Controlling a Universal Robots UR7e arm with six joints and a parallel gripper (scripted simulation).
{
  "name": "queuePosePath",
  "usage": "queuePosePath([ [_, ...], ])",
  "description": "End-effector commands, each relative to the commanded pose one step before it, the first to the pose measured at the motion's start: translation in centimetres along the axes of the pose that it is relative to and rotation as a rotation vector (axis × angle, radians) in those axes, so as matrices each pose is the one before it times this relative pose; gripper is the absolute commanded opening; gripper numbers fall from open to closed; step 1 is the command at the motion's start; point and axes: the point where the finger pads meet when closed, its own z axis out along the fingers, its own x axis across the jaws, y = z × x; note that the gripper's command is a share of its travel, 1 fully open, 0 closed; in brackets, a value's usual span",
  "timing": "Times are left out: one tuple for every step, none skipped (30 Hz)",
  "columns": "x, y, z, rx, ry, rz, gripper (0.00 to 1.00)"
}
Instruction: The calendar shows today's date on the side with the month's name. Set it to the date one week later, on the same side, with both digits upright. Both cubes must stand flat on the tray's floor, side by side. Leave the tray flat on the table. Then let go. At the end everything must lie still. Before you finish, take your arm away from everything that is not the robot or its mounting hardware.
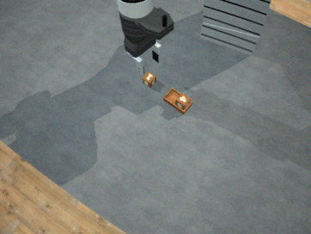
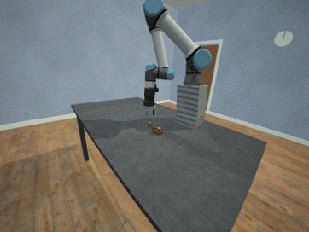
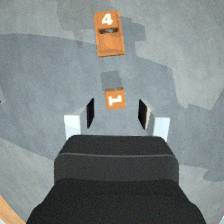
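A small wooden cube (image 1: 149, 79) showing a 1 on top is seen on the table (image 1: 172, 181), out of the tray (image 1: 172, 95), toward the far edge near the arm's stand. The tray lies just beside it, holding a second cube (image 1: 182, 100) topped with a 4. The loose cube is judged light, rigid and smooth, so it is best taken on two opposite flat side faces, squarely, to avoid slipping. The pincer (image 3: 116, 113) is spread fully apart, holds nothing, and hangs above the loose cube, touching nothing.
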Motion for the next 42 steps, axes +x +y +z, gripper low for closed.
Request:
queuePosePath([
  [-0.021, 0.117, 0.014, -0.00049, 0.00103, -0.07322, 1.00],
  [-0.010, 0.018, 0.007, 0.00000, 0.00000, -0.01236, 1.00],
  [-0.009, 0.016, 0.006, 0.00000, 0.00000, -0.01048, 1.00],
  [-0.008, 0.013, 0.005, 0.00000, 0.00000, -0.00869, 1.00],
  [-0.006, 0.011, 0.004, 0.00000, 0.00000, -0.00700, 1.00],
  [-0.005, 0.008, 0.003, 0.00000, 0.00000, -0.00544, 1.00],
  [-0.004, 0.006, 0.002, 0.00000, 0.00000, -0.00403, 1.00],
  [0.000, 0.000, 0.000, 0.00000, 0.00000, 0.00000, 1.00],
  [0.000, 0.000, 0.000, 0.00000, 0.00000, 0.00000, 1.00],
  [-0.003, 0.004, 0.002, 0.00000, 0.00000, -0.00279, 1.00],
  [-0.002, 0.003, 0.001, 0.00000, 0.00000, -0.00174, 1.00],
  [-0.001, 0.001, 0.001, 0.00000, 0.00000, -0.00092, 1.00],
  [0.000, 0.001, 0.000, 0.00000, 0.00000, -0.00035, 1.00],
  [0.000, 0.000, 0.000, 0.00000, 0.00000, -0.00005, 1.00],
  [0.000, 0.000, 0.000, 0.00000, 0.00000, 0.00000, 0.87],
  [0.000, 0.000, 0.000, 0.00000, 0.00000, 0.00000, 0.87],
  [0.000, 0.000, 0.000, 0.00000, 0.00000, 0.00000, 0.87],
  [0.000, 0.000, 0.000, 0.00000, 0.00000, 0.00000, 0.87],
  [0.000, 0.000, 0.000, 0.00000, 0.00000, 0.00000, 0.87],
  [0.000, 0.000, 0.000, 0.00000, 0.00000, 0.00000, 0.87],
  [0.000, 0.000, 0.000, 0.00000, 0.00000, 0.00000, 0.87],
  [0.000, 0.000, 0.000, 0.00000, 0.00000, 0.00000, 0.87],
  [0.000, 0.000, 0.000, 0.00000, 0.00000, 0.00000, 0.87],
  [0.000, 0.000, 0.000, 0.00000, 0.00000, 0.00000, 0.87],
  [0.000, 0.000, 0.000, 0.00000, 0.00000, 0.00000, 0.87],
  [0.000, 0.000, 0.000, 0.00000, 0.00000, 0.00000, 0.87],
  [0.000, 0.000, 0.000, 0.00000, 0.00000, 0.00000, 0.87],
  [0.000, 0.000, 0.000, 0.00000, 0.00000, 0.00000, 0.87],
  [0.000, 0.000, 0.000, 0.00000, 0.00000, 0.00000, 0.87],
  [0.000, 0.000, 0.000, 0.00000, 0.00000, 0.00000, 0.87],
  [0.000, 0.000, 0.000, 0.00000, 0.00000, 0.00000, 0.87],
  [0.000, 0.000, 0.000, 0.00000, 0.00000, 0.00000, 0.87],
  [0.000, 0.000, 0.000, 0.00000, 0.00000, 0.00000, 0.87],
  [0.000, 0.000, 0.000, 0.00000, 0.00000, 0.00000, 0.87],
  [0.000, 0.000, 0.000, 0.00000, 0.00000, 0.00000, 0.87],
  [0.000, 0.000, 0.000, 0.00000, 0.00000, 0.00000, 0.87],
  [0.000, 0.000, 0.000, 0.00000, 0.00000, 0.00000, 0.87],
  [0.000, 0.000, 0.000, 0.00000, 0.00000, 0.00000, 0.87],
  [0.000, 0.000, 0.000, 0.00000, 0.00000, 0.00000, 0.87],
  [0.000, 0.000, 0.000, 0.00000, 0.00000, 0.00000, 0.87],
  [0.000, 0.000, 0.000, 0.00000, 0.00000, 0.00000, 0.87],
  [0.000, 0.000, 0.000, 0.00000, 0.00000, 0.00000, 0.87],
])
